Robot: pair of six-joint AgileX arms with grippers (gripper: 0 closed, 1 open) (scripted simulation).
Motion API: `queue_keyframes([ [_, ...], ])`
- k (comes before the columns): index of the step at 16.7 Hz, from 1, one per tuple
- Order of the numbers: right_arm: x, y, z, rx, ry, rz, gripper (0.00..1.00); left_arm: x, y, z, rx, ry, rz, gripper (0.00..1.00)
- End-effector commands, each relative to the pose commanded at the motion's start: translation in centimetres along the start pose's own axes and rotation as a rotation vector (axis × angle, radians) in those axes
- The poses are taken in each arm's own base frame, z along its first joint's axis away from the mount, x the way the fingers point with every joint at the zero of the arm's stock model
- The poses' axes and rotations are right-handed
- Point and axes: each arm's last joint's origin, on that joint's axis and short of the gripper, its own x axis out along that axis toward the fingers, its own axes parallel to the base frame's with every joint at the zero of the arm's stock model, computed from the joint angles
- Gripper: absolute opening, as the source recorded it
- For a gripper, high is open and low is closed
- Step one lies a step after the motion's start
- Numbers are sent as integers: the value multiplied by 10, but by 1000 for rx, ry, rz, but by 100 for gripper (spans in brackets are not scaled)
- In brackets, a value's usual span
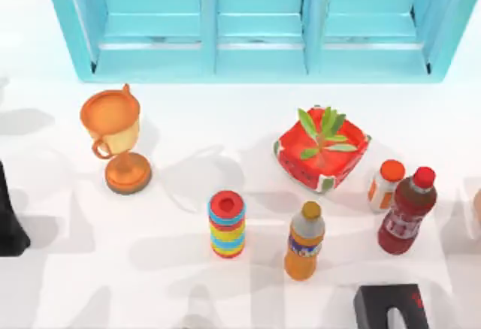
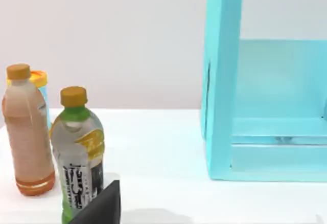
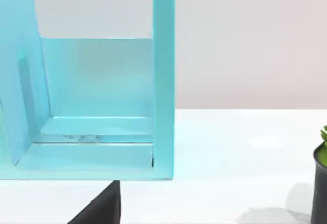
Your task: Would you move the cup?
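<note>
Starting at the counter's (image 1: 68, 284) left edge, the left arm (image 1: 9, 224) sits parked; whether the left pincer (image 2: 99, 206) is open or closed cannot be told. Next stand an orange-gold handled trophy (image 1: 114, 137), a striped stack of coloured rings (image 1: 226, 224), an orange drink bottle with a gold cap (image 1: 304, 242), a red square planter with a green plant (image 1: 323, 149), a white orange-capped bottle (image 1: 385, 185) and a dark red bottle (image 1: 406, 212). The small brownish cup (image 1: 476, 207) is a sliver cut off at the right edge, so its axis and facing cannot be told. The right arm (image 1: 391, 306) is out of the top view, and the state of the right pincer (image 3: 99, 206) cannot be told either. A turquoise cabinet (image 1: 255, 58) spans the back.
</note>
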Motion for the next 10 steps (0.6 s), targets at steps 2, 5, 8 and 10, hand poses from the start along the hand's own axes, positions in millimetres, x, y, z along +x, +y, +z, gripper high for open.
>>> queue_keyframes([
  [2,0,0,0,0,0,0,100,0,0,0,0,1,0,100],
  [5,0,0,0,0,0,0,100,0,0,10,2,63,1,100],
  [8,0,0,0,0,0,0,100,5,1,34,5,213,4,100],
  [10,0,0,0,0,0,0,100,15,1,53,8,355,6,100],
])
